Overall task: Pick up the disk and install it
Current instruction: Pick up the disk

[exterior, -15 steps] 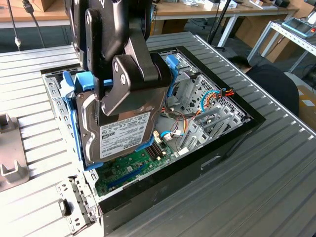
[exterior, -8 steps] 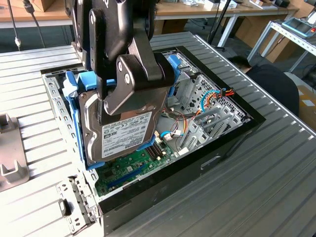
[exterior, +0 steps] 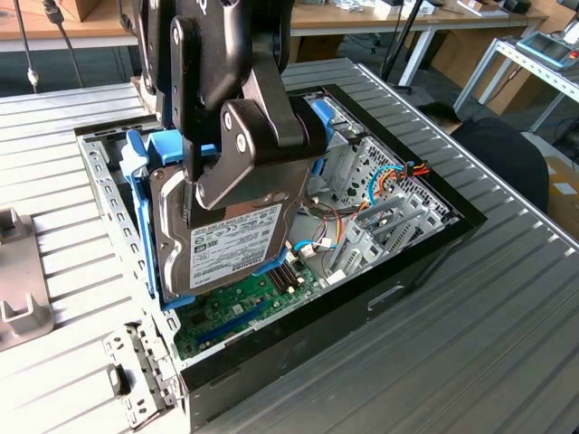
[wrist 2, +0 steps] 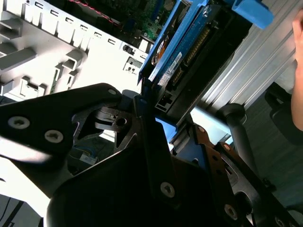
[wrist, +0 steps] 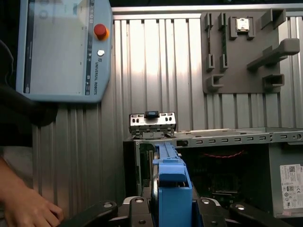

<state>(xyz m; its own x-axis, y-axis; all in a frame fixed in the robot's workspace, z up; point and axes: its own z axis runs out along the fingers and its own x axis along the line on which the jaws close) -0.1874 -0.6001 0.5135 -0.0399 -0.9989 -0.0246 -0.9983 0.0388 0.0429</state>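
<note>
Ribbed aluminium worktop (exterior: 470,298) is carrying an open black computer case (exterior: 362,307), which is lying on its side with the interior facing up. The gripper (exterior: 197,199) is hanging over the half of the case toward the exterior view's left, and its jaws are closing on the disk (exterior: 235,244), pressing on its two flat faces.

The disk is standing on edge and leaning, with its labelled face turned toward the exterior camera. Its upper part is sitting between the jaws, and its lower edge is reaching down inside the case above the green motherboard (exterior: 244,303). Whether that edge is touching anything cannot be told. The light blue carrier is framing the disk in both wrist views (wrist 2: 182,52) (wrist: 173,189).

The perforated chassis rail (exterior: 109,208) is running just beside the carrier on the exterior view's left, leaving little room there. Toward the exterior view's right, the metal drive cage (exterior: 389,212) and coloured cables (exterior: 398,176) are occupying the interior, apart from the disk.

In the first wrist view, a teach pendant (wrist: 61,47) and a grey fixture plate (wrist: 246,47) are lying on the worktop beyond the case, and a person's hand (wrist: 26,208) is resting near the pendant.
</note>
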